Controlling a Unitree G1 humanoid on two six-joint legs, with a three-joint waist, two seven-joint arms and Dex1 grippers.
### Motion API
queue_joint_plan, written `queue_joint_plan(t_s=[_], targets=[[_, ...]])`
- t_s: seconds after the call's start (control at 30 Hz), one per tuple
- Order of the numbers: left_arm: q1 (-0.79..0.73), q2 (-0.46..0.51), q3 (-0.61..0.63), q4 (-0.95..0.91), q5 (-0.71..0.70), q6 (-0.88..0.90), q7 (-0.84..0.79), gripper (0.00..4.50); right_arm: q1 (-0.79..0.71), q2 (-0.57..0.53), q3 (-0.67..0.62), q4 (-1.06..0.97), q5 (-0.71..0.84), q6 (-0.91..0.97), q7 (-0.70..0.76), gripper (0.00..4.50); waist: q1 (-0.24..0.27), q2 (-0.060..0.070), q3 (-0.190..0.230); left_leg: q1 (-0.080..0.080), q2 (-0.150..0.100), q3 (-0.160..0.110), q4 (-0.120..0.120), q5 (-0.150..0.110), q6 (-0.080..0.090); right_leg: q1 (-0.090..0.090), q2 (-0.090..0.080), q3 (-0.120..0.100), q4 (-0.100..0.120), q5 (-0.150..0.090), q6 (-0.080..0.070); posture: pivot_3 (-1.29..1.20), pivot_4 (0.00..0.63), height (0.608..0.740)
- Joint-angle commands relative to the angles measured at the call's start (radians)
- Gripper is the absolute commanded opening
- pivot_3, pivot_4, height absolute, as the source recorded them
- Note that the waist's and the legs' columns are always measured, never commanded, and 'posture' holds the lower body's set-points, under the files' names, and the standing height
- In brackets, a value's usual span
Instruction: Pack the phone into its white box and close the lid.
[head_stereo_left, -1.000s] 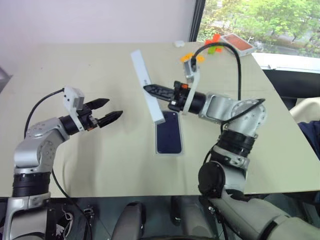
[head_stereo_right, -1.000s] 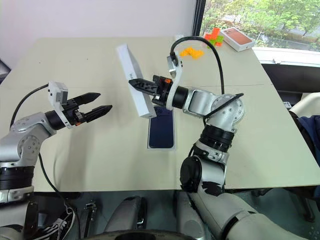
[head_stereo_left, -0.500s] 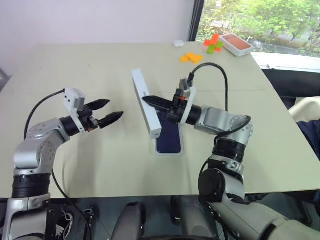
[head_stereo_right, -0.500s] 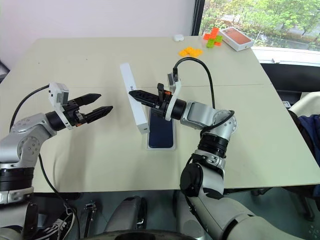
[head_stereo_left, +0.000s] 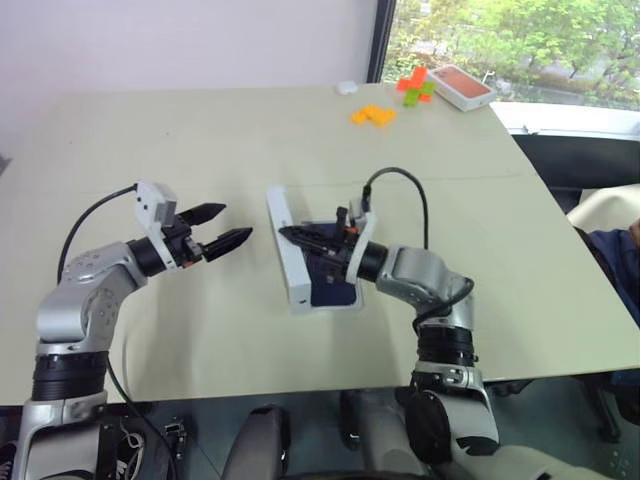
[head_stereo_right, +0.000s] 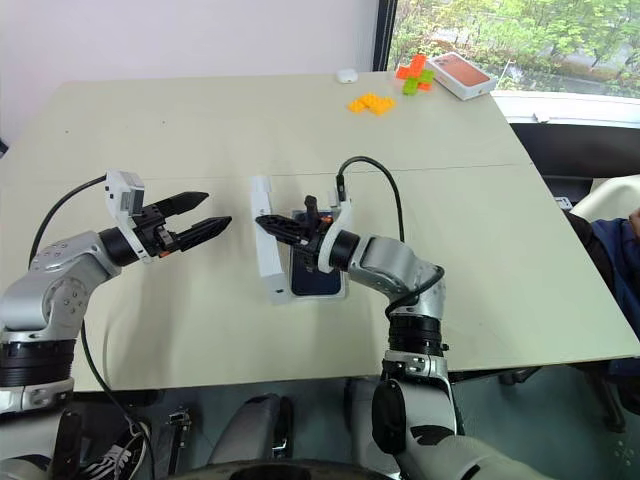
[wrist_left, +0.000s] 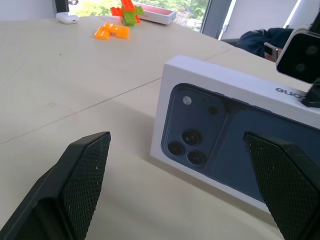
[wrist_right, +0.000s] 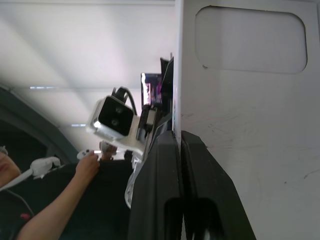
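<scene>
White cardboard lid (head_stereo_left: 287, 247), stood on its long edge beside the white box (head_stereo_left: 345, 303) on the table (head_stereo_left: 200, 130), is pinched by one wall in the clenched right end effector (head_stereo_left: 291, 234). Phone (head_stereo_left: 335, 285) lies in the box. Left end effector (head_stereo_left: 232, 226) hangs released, well apart. Lid judged light, stiff, smooth; thin-wall grip may slip, so grasping both long sides seems safer.
</scene>
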Motion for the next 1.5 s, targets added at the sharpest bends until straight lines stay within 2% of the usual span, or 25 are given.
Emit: queue_joint_plan(t_s=[0.03,0.6,1.03,1.13,1.37,1.5], targets=[[-0.009,-0.001,0.008,-0.022,-0.005,-0.020,-0.001,4.50,0.011,0.004,0.036,-0.052,0.041,-0.055,-0.001,0.06,0.003,0.000,0.000,0.000,0.001,0.000,0.000,0.000,0.000,0.000,0.001,0.000,0.000,0.000,0.000,0.00,0.150,0.740],[0.014,-0.013,-0.006,-0.014,0.008,-0.045,-0.005,4.50,0.011,0.012,0.140,-0.057,-0.024,-0.347,-0.055,0.06,0.003,0.000,0.000,0.000,0.002,0.000,0.000,0.000,0.000,-0.001,0.001,0.001,0.000,0.000,0.000,0.00,0.150,0.740],[0.030,-0.029,-0.032,-0.025,0.007,-0.036,-0.006,4.50,0.042,-0.027,0.156,-0.072,-0.094,-0.386,-0.023,0.06,0.004,0.000,0.000,0.000,0.002,0.001,0.000,0.000,0.000,-0.001,0.001,0.001,0.000,0.000,0.000,0.00,0.150,0.740],[0.035,-0.035,-0.041,-0.027,0.008,-0.036,-0.008,3.71,0.064,-0.042,0.158,-0.076,-0.106,-0.380,-0.015,0.00,0.007,0.000,0.000,-0.001,0.002,0.001,0.000,0.000,0.000,0.000,0.001,0.001,0.000,0.000,0.000,0.00,0.150,0.740],[0.024,-0.093,-0.079,-0.025,0.027,-0.042,0.026,0.10,0.101,-0.057,0.164,-0.109,-0.112,-0.378,-0.005,0.00,0.008,0.000,0.000,0.000,0.002,0.001,0.000,0.000,0.000,0.000,0.001,0.001,0.000,0.000,0.000,0.00,0.150,0.740],[0.008,-0.151,-0.126,0.000,0.064,-0.078,0.049,0.04,0.116,-0.087,0.165,-0.133,-0.117,-0.363,0.016,0.00,0.012,0.000,0.000,0.000,0.002,0.001,0.000,0.000,0.000,0.000,0.001,0.001,-0.001,0.000,0.000,0.00,0.150,0.740]])
